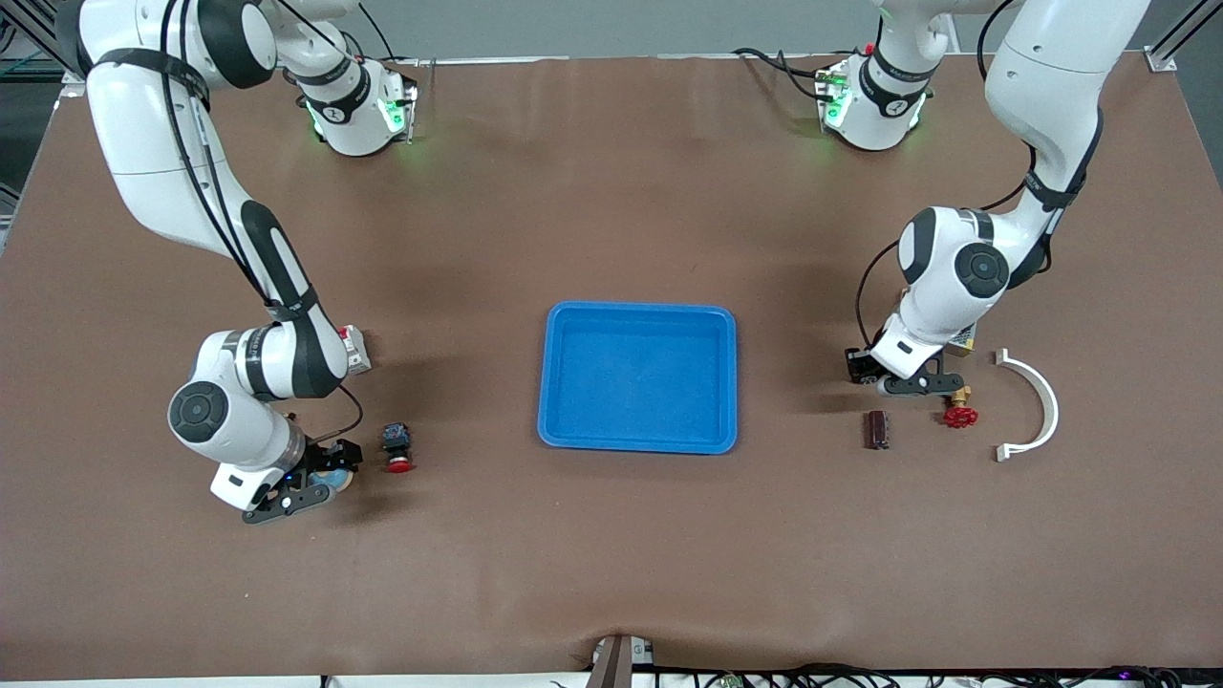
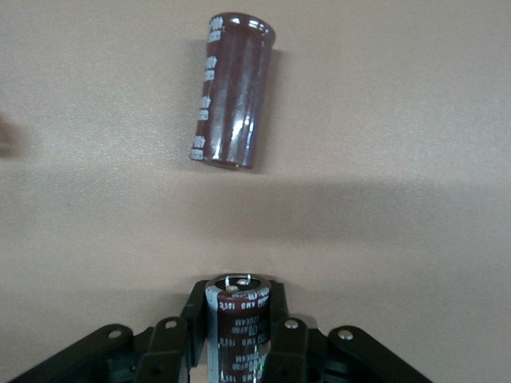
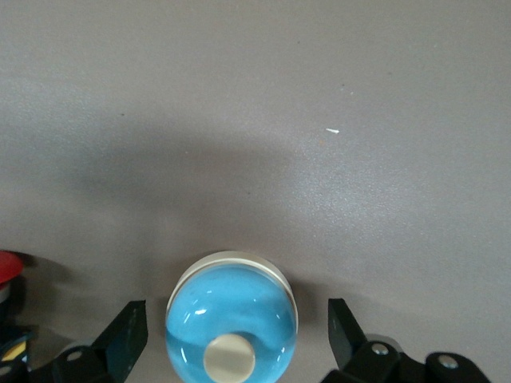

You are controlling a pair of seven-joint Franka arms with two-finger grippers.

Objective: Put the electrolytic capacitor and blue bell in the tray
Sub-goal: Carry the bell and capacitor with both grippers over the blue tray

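Note:
A dark-brown electrolytic capacitor (image 2: pixel 237 307) lies on its side between the fingers of my left gripper (image 2: pixel 238 327), which is shut on it. In the front view the left gripper (image 1: pixel 919 385) is low at the table near the left arm's end, and its capacitor is hidden there. A second capacitor (image 2: pixel 233 90) lies flat on the table (image 1: pixel 877 429), nearer the front camera. The blue bell (image 3: pixel 231 307), with a white button on top, sits between the open fingers of my right gripper (image 3: pixel 237 323), apart from both. That gripper (image 1: pixel 320 483) is near the right arm's end. The blue tray (image 1: pixel 638 309) lies mid-table with nothing in it.
A red valve handle (image 1: pixel 959 415) and a white curved bracket (image 1: pixel 1037 406) lie beside the left gripper. A push button with a red cap (image 1: pixel 396 449) sits close to the bell, toward the tray. A small box (image 1: pixel 354 346) lies by the right arm.

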